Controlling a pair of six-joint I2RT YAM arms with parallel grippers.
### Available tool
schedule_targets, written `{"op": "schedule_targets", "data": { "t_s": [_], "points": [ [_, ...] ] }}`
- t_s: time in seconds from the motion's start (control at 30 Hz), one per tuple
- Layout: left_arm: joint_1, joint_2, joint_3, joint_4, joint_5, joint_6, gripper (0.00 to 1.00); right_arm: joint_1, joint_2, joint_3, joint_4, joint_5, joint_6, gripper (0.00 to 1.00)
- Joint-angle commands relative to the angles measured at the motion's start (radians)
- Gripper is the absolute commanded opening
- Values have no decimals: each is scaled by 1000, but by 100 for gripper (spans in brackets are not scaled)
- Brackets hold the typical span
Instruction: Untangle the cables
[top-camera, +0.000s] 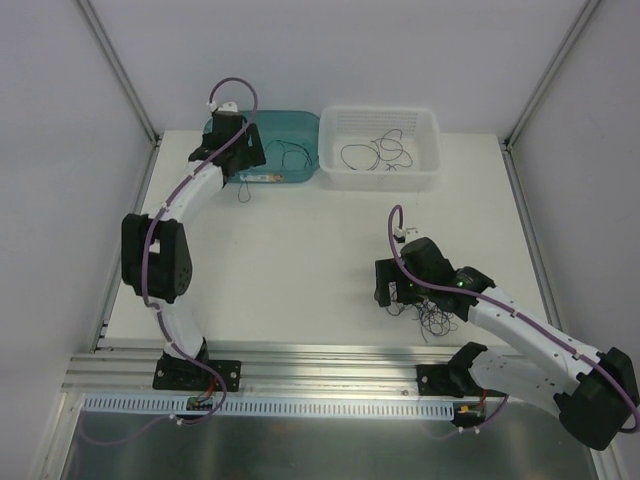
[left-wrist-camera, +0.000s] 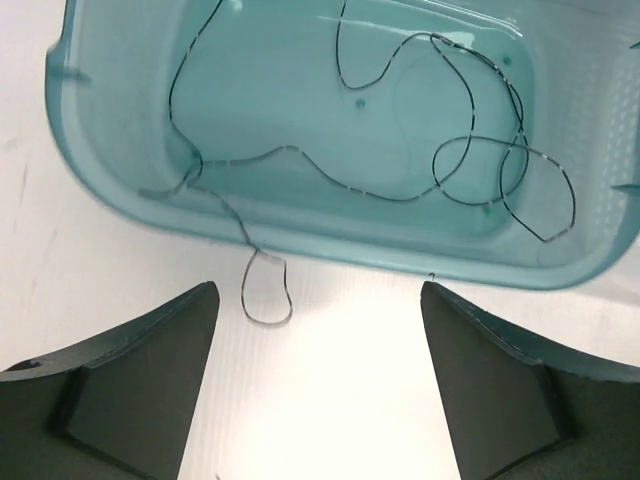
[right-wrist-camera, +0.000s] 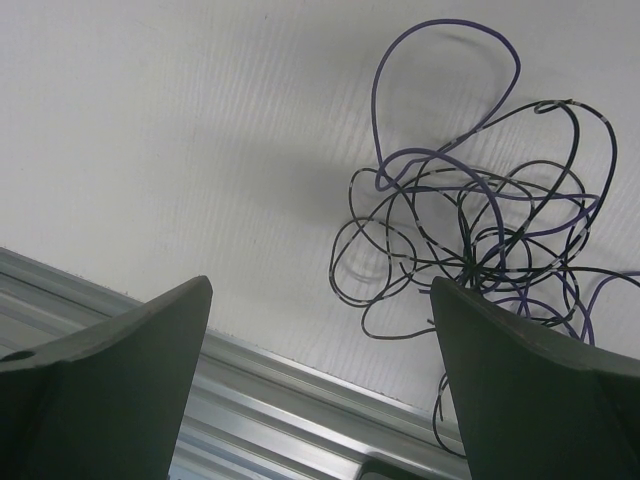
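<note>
Cable tangle (right-wrist-camera: 480, 230), black and purple: on the desk (right-wrist-camera: 150, 120) by the front rail (right-wrist-camera: 300, 390), at your right fingers (right-wrist-camera: 120, 370), which stand wide, gripping nothing. Loose strands (left-wrist-camera: 470, 160): in the teal bin (left-wrist-camera: 400, 255), one loop (left-wrist-camera: 265, 300) draped over its rim onto the desk. Your left fingers (left-wrist-camera: 130, 380): wide, empty, just outside that bin.

White table (top-camera: 300, 260) inside pale grey walls (top-camera: 50, 150), aluminium rail (top-camera: 330, 368) along its near edge.

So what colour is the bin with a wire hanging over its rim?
The bin is a translucent teal, clearest in the left wrist view.
</note>
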Motion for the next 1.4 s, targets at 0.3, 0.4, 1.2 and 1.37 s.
{"op": "schedule_targets", "data": {
  "t_s": [0.3,0.4,1.2,1.37],
  "points": [
    [103,-273,-688,660,59,-544,74,7,-42,-19,10,-5,9,96],
    [115,-249,-739,761,74,-580,73,7,-42,-22,10,-5,9,96],
    [152,23,-748,915,137,-742,56,7,-47,-23,5,4,-2,96],
    [157,50,-739,922,134,-759,51,5,-45,-22,4,7,-2,96]
  ]
}}
